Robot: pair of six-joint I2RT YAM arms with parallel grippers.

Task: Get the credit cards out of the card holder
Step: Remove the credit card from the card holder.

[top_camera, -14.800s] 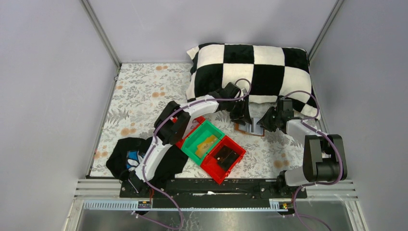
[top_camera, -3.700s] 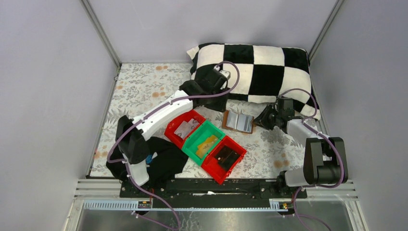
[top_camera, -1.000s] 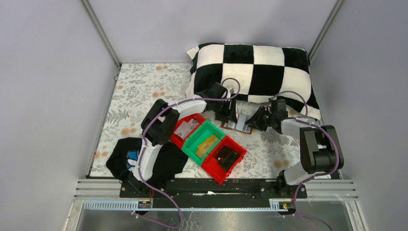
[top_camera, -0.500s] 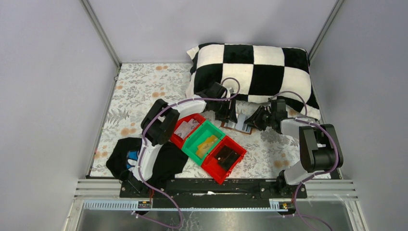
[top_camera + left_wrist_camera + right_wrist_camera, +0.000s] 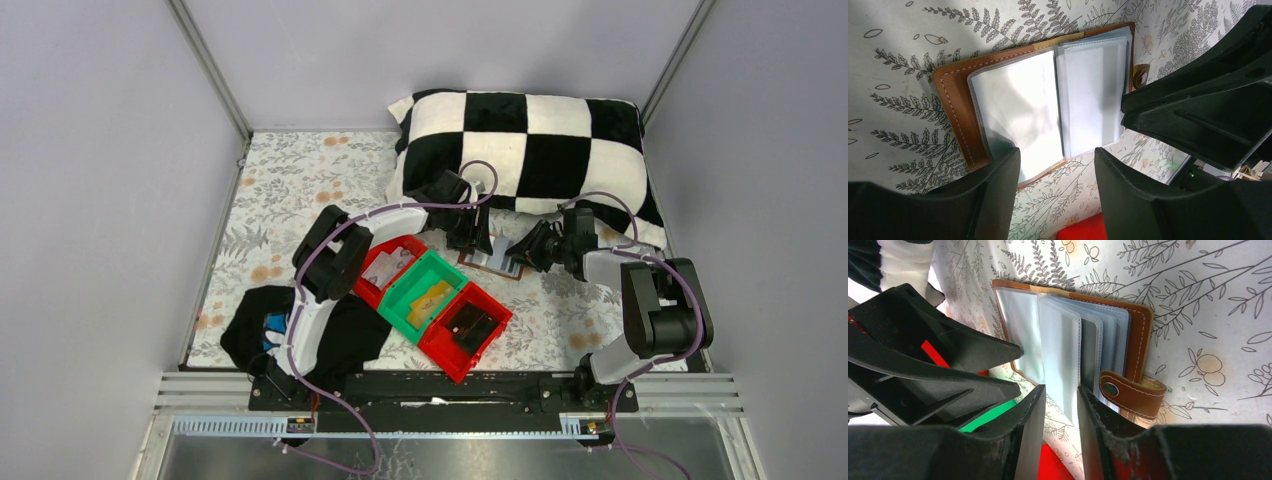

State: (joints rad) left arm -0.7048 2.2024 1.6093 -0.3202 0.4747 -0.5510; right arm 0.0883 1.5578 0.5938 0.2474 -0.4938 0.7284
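White floral tabletop (image 5: 300, 190) carries everything: checked pillow (image 5: 520, 140) at 12 o'clock, row of 3 bins (image 5: 440, 360) toward 7 o'clock of the work spot. Brown leather card holder (image 5: 955, 120) lies open & flat btwn the two arms, just off the pillow's near edge, clear sleeves up. In the top view the left gripper (image 5: 471, 236) sits at its 11 o'clock and the right gripper (image 5: 528, 250) at its 3 o'clock, both right at it, so neither is really nearer. Spine runs approx 12-to-6 in the left wrist view, so the open span lies across the left jaws, which stand wide, straddling the near edge, holding nothing. Right jaws are narrow w/ a slim gap, over the fanned leaves by the snap tab (image 5: 1130, 392); nothing clearly pinched. Credit cards (image 5: 1089, 357) prob. still in the sleeves, one grey face showing. My guess: right arm is better lined up to slide one out, left to pin the cover.
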